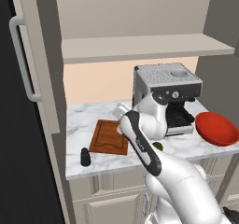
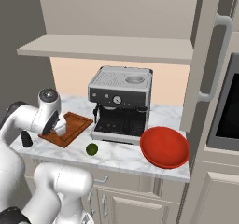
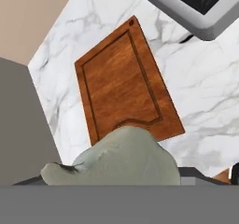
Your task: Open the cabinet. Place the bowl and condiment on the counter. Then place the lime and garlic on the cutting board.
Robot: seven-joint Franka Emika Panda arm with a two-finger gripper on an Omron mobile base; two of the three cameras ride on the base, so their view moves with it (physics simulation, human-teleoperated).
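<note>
Lumpy off-white garlic [image 3: 126, 155] above cutting board [image 3: 123, 83]

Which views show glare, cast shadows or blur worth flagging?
Left base view: sharp, flat light, faint sheen on the bowl, no hard shadows. Right base view: equally sharp, soft shadow under the cabinet shelf. Hand view: cutting board crisp; the garlic looms close, crowding the lower frame.

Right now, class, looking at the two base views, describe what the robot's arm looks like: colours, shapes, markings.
The arm is built from glossy white, rounded tube-like segments. Dark, nearly black bands mark the joints, one curving along the segment nearest the counter. In the right base view a round grey-black cap closes the end of one joint. No cables or lettering can be made out.
</note>
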